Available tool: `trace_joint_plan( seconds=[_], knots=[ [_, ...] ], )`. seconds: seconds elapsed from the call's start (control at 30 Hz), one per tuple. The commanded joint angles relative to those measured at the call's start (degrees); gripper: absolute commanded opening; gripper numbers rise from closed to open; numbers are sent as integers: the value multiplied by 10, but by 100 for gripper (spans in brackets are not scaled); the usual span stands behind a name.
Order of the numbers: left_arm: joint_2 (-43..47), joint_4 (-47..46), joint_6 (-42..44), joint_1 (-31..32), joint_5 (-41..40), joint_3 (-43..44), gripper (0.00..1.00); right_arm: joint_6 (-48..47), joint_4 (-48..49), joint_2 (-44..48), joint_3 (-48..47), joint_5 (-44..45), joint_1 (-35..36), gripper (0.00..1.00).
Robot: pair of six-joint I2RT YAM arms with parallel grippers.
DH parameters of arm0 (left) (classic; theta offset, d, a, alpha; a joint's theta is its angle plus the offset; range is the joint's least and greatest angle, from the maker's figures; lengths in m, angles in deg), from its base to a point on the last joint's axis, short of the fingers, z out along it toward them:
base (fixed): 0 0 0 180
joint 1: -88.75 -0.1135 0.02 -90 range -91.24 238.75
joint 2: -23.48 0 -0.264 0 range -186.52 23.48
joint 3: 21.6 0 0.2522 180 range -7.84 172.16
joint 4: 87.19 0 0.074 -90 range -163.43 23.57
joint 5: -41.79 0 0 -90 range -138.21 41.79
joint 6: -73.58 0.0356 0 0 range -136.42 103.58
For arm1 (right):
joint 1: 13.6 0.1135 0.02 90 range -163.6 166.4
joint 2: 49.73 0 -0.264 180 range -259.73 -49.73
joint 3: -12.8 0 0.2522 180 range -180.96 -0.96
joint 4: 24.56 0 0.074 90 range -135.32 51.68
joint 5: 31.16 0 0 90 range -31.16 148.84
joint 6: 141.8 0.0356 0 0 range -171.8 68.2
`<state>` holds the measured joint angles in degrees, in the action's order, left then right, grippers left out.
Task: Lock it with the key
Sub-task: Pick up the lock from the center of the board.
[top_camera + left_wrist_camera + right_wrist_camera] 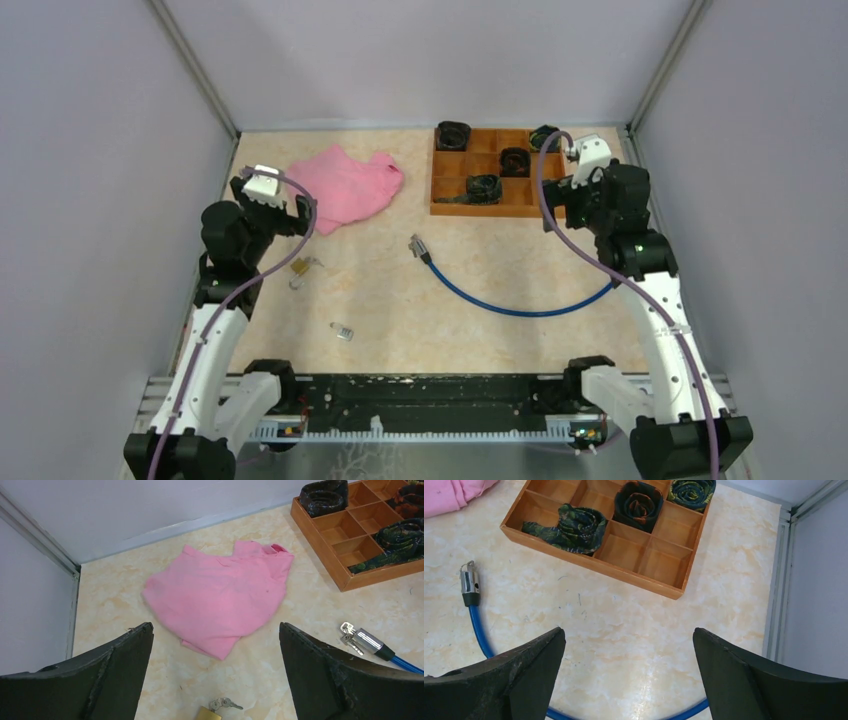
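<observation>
Brass padlock (pixel 209 715) with key (pixel 227 703): left tool (pixel 215 627) nearer.
Sits at its 6 o'clock; both it and right tool (pixel 629 630) gape wide, empty.

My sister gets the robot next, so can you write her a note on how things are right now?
Left gripper: open, empty, over the table's left side.
Right gripper: open, empty, by the tray.
Padlock with keys lies by the left arm. The blue cable has its lock head mid-table, with more keys on it.
Done: nothing that shows; no key is held.
Left: grasp a key, fit it in the lock, turn it.
</observation>
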<state>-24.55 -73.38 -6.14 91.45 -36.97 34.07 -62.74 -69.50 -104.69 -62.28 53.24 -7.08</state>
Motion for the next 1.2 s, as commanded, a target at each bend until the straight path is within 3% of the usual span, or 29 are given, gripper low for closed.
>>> trace_joint_plan(
  seconds=[0.0, 0.33, 0.5, 0.7, 0.9, 1.17],
  knots=[
    [15, -12, 1, -7, 9, 1, 99, -3, 13, 30, -15, -1, 8, 99],
    [26, 9, 27, -9, 33, -9, 99, -10, 11, 44, -15, 1, 11, 99],
    [4, 67, 104, -9, 79, 0, 99, -30, 0, 37, -21, 5, 12, 99],
    [-58, 256, 318, -10, 201, 17, 99, -49, -2, 38, -7, 3, 13, 99],
    [-103, 464, 599, -9, 223, 7, 99, -56, 3, 28, 13, -31, 13, 99],
    [-123, 551, 792, -9, 222, -39, 97, -62, 10, 12, 34, -35, 12, 99]
  ],
)
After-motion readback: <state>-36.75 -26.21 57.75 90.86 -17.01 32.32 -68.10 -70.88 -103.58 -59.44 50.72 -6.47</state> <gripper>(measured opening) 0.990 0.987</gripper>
